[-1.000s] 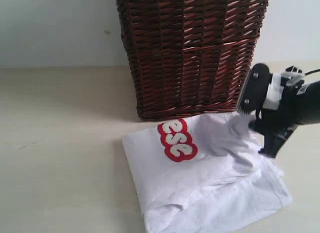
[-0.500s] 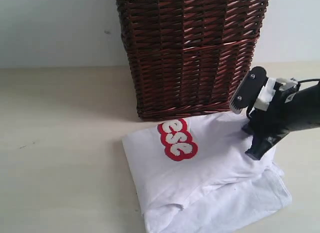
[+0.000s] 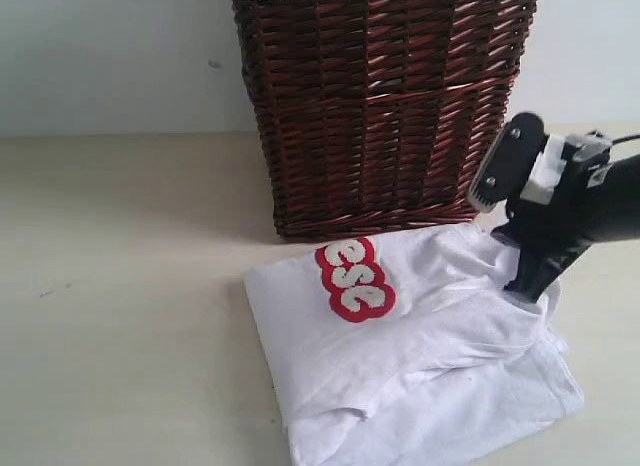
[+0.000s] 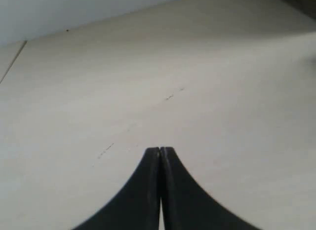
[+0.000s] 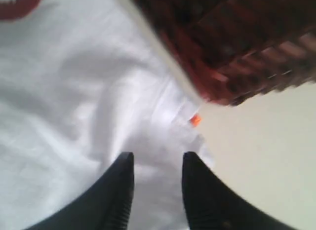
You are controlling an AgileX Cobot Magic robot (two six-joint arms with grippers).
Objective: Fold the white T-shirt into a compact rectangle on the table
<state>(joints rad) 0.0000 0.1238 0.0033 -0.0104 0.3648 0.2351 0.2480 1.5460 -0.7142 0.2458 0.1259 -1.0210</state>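
Note:
The white T-shirt (image 3: 400, 366) lies partly folded on the table (image 3: 120, 286), just in front of the basket. Its red-outlined letters (image 3: 352, 278) face up near the left of the top layer. My right gripper (image 3: 522, 286) stands over the shirt's right edge. In the right wrist view its fingers are apart and open (image 5: 157, 158), with white cloth (image 5: 74, 92) showing in the gap and the orange neck tag (image 5: 195, 120) just beyond the tips. My left gripper (image 4: 160, 149) is shut with nothing in it over bare table (image 4: 148, 67); the exterior view does not show it.
A tall dark brown wicker basket (image 3: 380, 106) stands right behind the shirt, close to my right arm; its base (image 5: 237, 42) fills the corner of the right wrist view. A pale wall runs behind the table.
A second ago the right gripper was open over the shirt's right edge. It then came down toward the left as the cloth settled flat, and has now drawn back up and to the right.

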